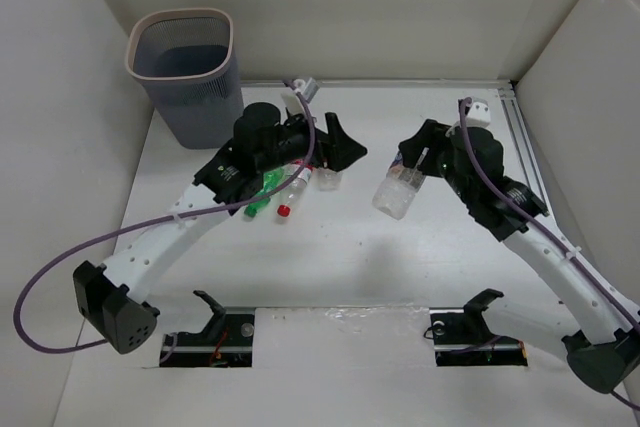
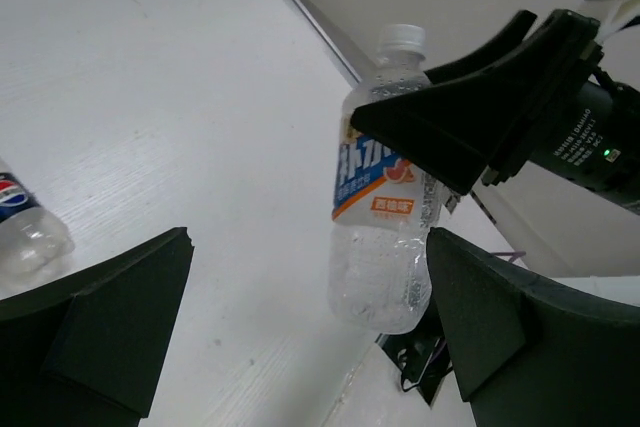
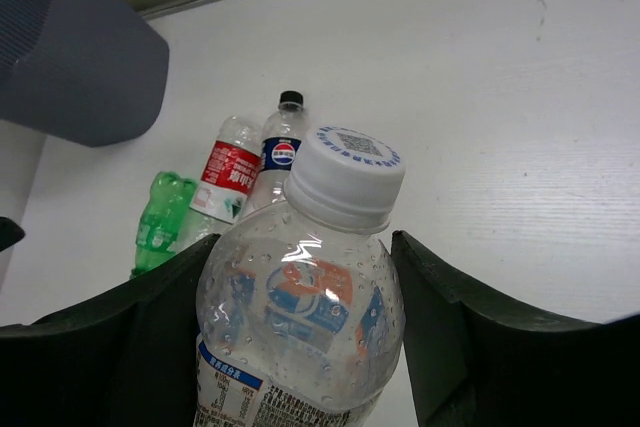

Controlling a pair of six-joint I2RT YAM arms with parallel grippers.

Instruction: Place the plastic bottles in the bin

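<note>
My right gripper (image 1: 413,165) is shut on a clear bottle (image 1: 397,194) with a white cap and a blue-and-orange label, held off the table; the right wrist view shows the bottle (image 3: 300,307) between both fingers. My left gripper (image 1: 340,147) is open and empty; in its wrist view (image 2: 310,317) the held bottle (image 2: 385,217) hangs ahead of it. A green bottle (image 1: 262,192), a red-labelled bottle (image 1: 293,190) and a dark-capped blue-labelled bottle (image 3: 280,147) lie together under the left arm. The grey mesh bin (image 1: 185,72) stands at the far left.
White walls close in the table on the left, back and right. A metal rail (image 1: 525,142) runs along the right edge. Two black mounts (image 1: 215,322) sit at the near edge. The bin also shows in the right wrist view (image 3: 80,57).
</note>
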